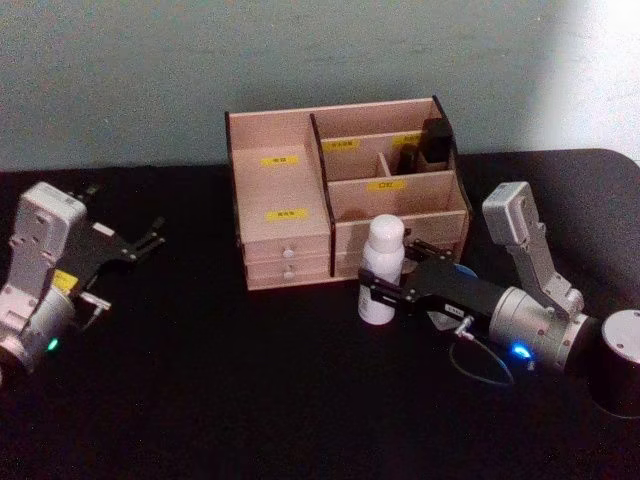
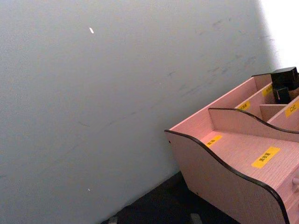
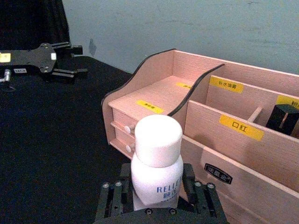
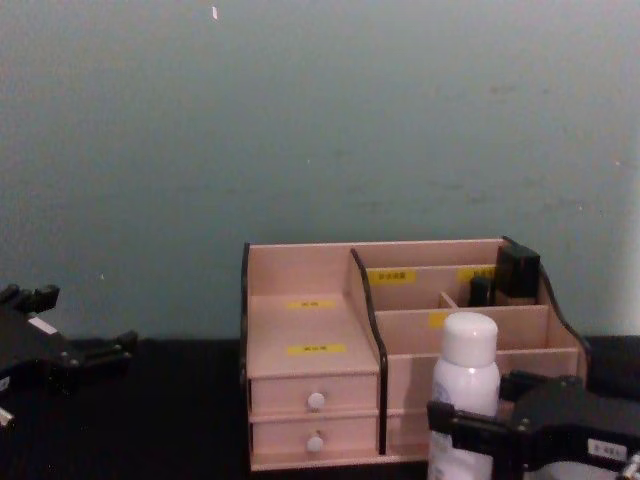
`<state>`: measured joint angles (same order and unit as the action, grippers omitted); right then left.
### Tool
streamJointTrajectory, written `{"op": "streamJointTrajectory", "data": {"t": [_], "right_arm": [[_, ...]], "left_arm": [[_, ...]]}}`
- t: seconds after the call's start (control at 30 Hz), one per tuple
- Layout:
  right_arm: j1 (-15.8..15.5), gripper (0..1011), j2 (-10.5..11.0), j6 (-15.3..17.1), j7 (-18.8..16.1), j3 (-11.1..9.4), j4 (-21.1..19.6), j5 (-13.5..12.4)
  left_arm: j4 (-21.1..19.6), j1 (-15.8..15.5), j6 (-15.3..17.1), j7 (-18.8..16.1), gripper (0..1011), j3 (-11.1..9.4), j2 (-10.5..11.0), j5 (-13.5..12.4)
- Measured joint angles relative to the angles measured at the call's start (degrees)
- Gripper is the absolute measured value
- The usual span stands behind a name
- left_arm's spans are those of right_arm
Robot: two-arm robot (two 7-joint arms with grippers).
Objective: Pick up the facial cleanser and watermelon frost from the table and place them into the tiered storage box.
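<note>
On the left, the left end effector (image 1: 150, 236) rests low over the black counter (image 1: 200, 390), well apart from the work, its fingers spread and holding nothing; it looks parked, so I judge this arm has no part in the present step; in the middle stands the tiered storage box (image 1: 272, 188) against the wall, its broad stepped left compartments bare and both small drawers closed; just in front of its right half, near the front panel, is the facial cleanser (image 1: 383, 262), a white bottle with a white cap, upright and not in any compartment; the right end effector (image 1: 381, 298) reaches in from the right and is closing around the bottle's lower body, one finger on each side; whether the base has left the counter I cannot tell; farther right, a dark item (image 1: 436, 140) stands in the box's back right compartment, and I cannot say what it is; a sliver of blue (image 1: 463, 269) shows just behind the right arm, too hidden to name, so the watermelon frost cannot be placed with any certainty; in my judgement the task is at an early stage: the cleanser is not yet gripped and must be lifted over the front wall and set into a compartment, and the whole second pick and place remains.
</note>
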<state>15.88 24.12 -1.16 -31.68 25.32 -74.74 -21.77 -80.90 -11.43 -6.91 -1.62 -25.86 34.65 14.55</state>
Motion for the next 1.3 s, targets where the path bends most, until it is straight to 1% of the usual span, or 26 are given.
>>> {"op": "streamJointTrajectory", "data": {"t": [0.03,0.17,0.2,0.87,0.97,1.07,1.2,1.27,1.3], "right_arm": [[0.0,703,0.0,0.0,0.0,0.0,0.0,0.0],[0.0,595,0.0,0.0,0.0,0.0,0.0,0.0],[0.0,590,0.0,0.0,0.0,0.0,0.0,0.0],[0.0,586,0.2,-0.1,-0.3,0.0,-0.1,-0.2],[-0.1,586,0.5,0.2,-0.8,0.0,-0.5,-0.8],[-0.2,586,1.1,1.3,-1.4,-0.2,-1.5,-1.9],[-0.5,588,2.0,3.3,-1.8,-0.6,-3.2,-3.4],[-0.6,586,2.9,5.3,-2.0,-1.1,-4.9,-5.1],[-0.6,586,3.1,5.8,-2.0,-1.2,-5.2,-5.5]], "left_arm": [[0.0,0.0,0.0,0.0,1001,0.0,0.0,0.0],[0.0,0.0,0.0,0.0,1001,0.0,0.0,0.0],[0.0,0.0,0.0,0.0,1001,0.0,0.0,0.0],[0.0,0.0,0.0,0.0,1001,0.0,0.0,0.0],[0.0,0.0,0.0,0.0,1001,0.0,0.0,0.0],[0.0,0.0,0.0,0.0,1001,0.0,0.0,0.0],[0.0,0.0,0.0,0.0,1001,0.0,0.0,0.0],[0.0,0.0,0.0,0.0,1001,0.0,0.0,0.0],[0.0,0.0,0.0,0.0,1001,0.0,0.0,0.0]]}}
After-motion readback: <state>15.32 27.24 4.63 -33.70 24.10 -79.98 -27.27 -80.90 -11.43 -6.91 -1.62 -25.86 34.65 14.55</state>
